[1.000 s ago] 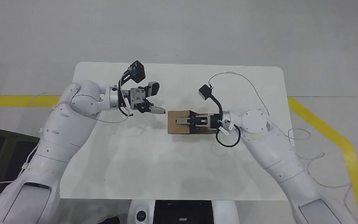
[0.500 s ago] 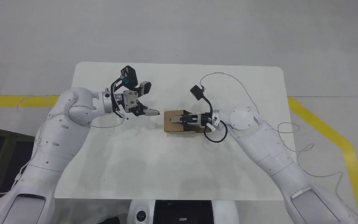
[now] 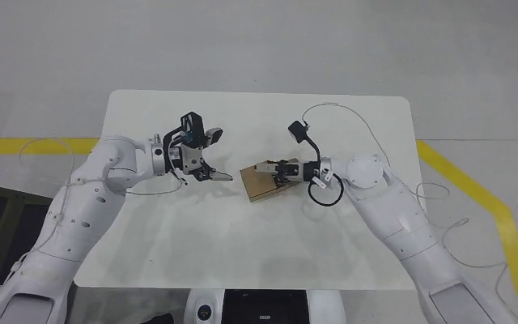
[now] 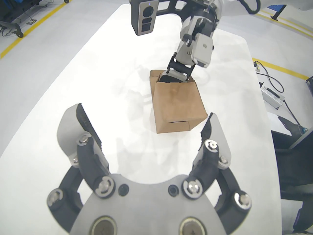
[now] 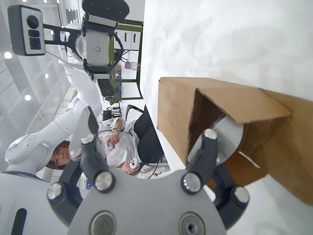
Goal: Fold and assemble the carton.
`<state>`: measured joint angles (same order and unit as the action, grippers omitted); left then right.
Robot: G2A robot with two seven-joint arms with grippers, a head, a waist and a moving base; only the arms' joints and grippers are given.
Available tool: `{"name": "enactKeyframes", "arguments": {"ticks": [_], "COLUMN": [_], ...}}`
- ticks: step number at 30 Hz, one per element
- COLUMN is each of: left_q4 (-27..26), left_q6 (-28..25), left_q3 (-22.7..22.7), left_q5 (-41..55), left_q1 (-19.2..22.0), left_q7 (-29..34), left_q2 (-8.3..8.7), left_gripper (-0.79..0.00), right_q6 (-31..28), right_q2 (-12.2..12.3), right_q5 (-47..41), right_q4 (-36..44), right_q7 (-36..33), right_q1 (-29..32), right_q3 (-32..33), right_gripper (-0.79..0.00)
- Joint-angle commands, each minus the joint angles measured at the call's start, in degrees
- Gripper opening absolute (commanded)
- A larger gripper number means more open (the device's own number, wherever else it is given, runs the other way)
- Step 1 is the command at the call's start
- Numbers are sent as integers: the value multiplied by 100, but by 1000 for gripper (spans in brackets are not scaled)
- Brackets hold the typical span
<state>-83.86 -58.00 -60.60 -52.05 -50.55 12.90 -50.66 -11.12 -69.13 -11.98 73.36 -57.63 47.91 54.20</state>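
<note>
Setting. A pale grey floor, crossed by a yellow line, surrounds the white table that lies beneath both grippers. A thin cable trails over the table behind the right arm.

The carton. It is brown card and lies on the table between the two grippers. A second ago it sat square to the table's edges; now it is skewed. Its closed end, flap tucked in, has swung toward the left gripper, and its open end faces the right gripper.

The right gripper. Its fingers are spread and clamp nothing: one is inside the open end, the other outside the carton's wall. Its wrist has rolled over the last second, and the inner finger appears to have levered the carton round.

The left gripper. Its fingers are wide apart and empty. It has come slightly lower, and the closed end sits just ahead of its fingertips, not touching them.

Reading. One end looks finished. The turn probably presents the carton for the left gripper to steady while the open end's flaps are folded in.
</note>
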Motion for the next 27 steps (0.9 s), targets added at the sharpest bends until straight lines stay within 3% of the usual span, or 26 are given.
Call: {"name": "enactKeyframes", "arguments": {"ticks": [1,7,15,27], "left_q4": [-30,-142,-377,-168], "left_q6": [0,0,0,598], "left_q3": [79,272,537,955], "left_q5": [-286,-1002,-1403,-1790], "left_q1": [-53,-184,-246,-132], "left_q7": [-258,-807,-1042,-1108], "left_q2": [38,89,84,-126], "left_gripper": [0,0,0,0], "right_q6": [64,119,76,-438], "right_q2": [43,180,408,628], "right_q5": [36,247,564,627], "right_q4": [152,509,1242,1786], "right_q7": [2,-148,-403,-524], "right_q1": [130,389,804,1248], "right_q3": [114,473,1164,1998], "right_gripper": [0,0,0,0]}}
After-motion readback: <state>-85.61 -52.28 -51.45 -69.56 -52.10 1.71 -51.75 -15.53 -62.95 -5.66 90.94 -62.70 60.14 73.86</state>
